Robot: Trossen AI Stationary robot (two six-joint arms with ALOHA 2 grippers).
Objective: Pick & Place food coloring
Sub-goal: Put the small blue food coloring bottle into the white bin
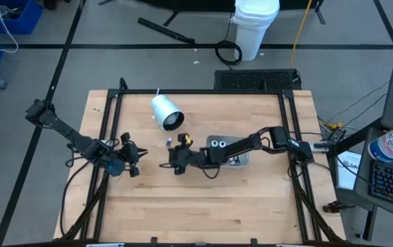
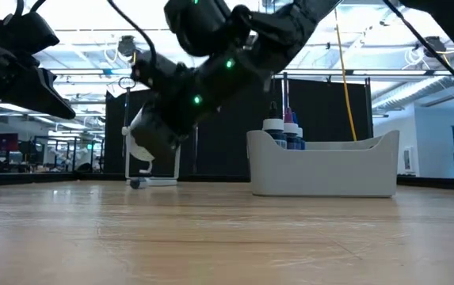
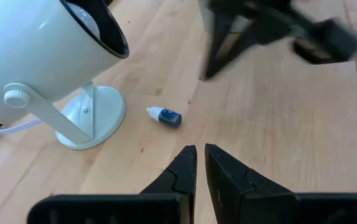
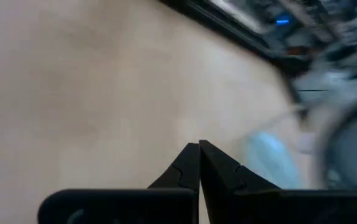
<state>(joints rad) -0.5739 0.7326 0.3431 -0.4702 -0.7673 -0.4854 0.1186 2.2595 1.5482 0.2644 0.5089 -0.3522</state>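
From my seat the bench [image 1: 203, 213] carries a white lamp [image 1: 165, 112] lying on its bracket near the far side, and a grey tray [image 1: 243, 162] off to the lamp's right, with a few capped bottles [image 2: 284, 131] standing in it. My right arm reaches from the tray toward the lamp, and its hand [image 1: 180, 160] sits just on the near side of the one loose food coloring bottle [image 1: 168, 143], which lies on the bench right by the lamp's base. The left wrist view shows that bottle [image 3: 165, 116] on its side, white cap pointing at the lamp's foot [image 3: 97, 121], dark body away from it. The right hand [image 4: 199, 149] is clenched on nothing. The left hand [image 3: 200, 155], slightly open and empty, waits farther from the lamp. I judge the right hand much the nearer; it must part its fingers and straddle the bottle across its long axis.
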